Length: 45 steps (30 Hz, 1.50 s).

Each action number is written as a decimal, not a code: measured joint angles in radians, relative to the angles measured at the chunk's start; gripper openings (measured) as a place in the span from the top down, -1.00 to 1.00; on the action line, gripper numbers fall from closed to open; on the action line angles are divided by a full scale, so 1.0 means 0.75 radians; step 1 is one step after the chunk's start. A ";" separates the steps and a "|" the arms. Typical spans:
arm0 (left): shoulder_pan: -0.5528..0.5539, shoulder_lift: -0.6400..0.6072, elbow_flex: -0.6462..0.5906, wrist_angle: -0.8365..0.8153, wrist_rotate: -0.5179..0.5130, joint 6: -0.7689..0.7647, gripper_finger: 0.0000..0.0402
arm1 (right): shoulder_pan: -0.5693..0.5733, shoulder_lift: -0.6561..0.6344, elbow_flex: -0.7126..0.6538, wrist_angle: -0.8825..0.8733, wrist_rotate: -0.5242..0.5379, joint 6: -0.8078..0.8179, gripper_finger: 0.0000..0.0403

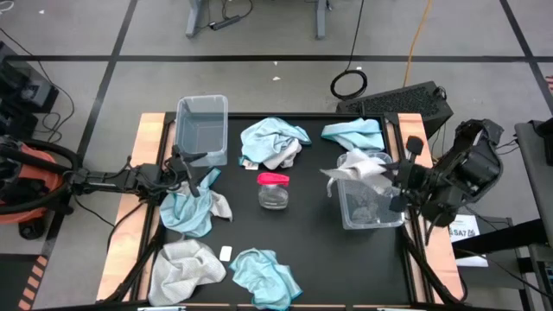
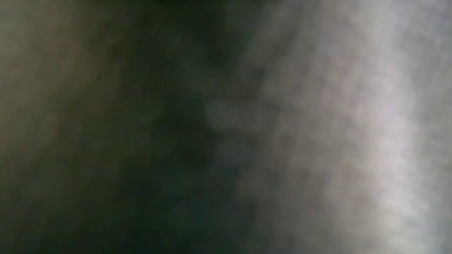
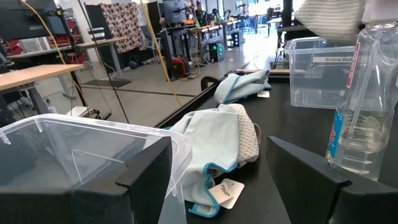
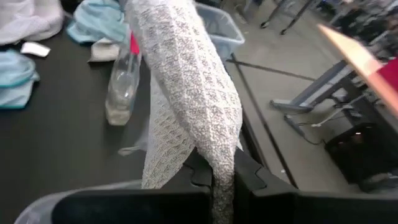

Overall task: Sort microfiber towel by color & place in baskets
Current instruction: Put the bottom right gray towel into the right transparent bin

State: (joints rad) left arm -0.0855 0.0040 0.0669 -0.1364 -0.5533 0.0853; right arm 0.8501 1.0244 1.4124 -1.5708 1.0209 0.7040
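Being dangled over the right basket (image 1: 373, 207) by the clenched right tool (image 4: 222, 180), a white towel (image 1: 359, 170) is seemingly going in; several towels are being left unsorted.

Clear jar (image 1: 273, 191) with a pink lid stands upright mid-table, apart from everything. A small white tag (image 1: 225, 253), maybe a label, lies flat nearer the front edge.
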 joint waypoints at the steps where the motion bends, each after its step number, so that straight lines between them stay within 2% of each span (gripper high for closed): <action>1: 0.000 0.000 0.000 0.000 0.000 0.000 -0.31 | 0.000 -0.014 0.000 -0.002 -0.012 0.000 0.98; 9: 0.000 -0.001 0.000 0.000 0.000 0.000 -0.31 | 0.000 -0.097 -0.002 -0.002 -0.129 0.014 0.98; 19: 0.000 0.000 0.000 0.000 0.000 0.000 -0.31 | -0.001 -0.112 -0.009 0.001 -0.272 0.013 0.98; 25: 0.000 -0.001 0.000 0.000 0.000 0.000 -0.31 | -0.003 -0.113 -0.124 0.000 -0.366 0.035 0.98; 38: 0.000 -0.001 0.000 0.000 0.000 0.000 -0.31 | -0.102 -0.112 -0.404 0.002 -0.548 0.236 0.98; 45: 0.000 0.000 0.000 0.000 0.000 0.000 -0.31 | -0.160 -0.108 -0.523 0.126 -0.597 0.222 0.98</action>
State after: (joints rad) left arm -0.0853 0.0040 0.0669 -0.1364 -0.5537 0.0853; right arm 0.7299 0.9434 1.0199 -1.4765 0.5729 0.8702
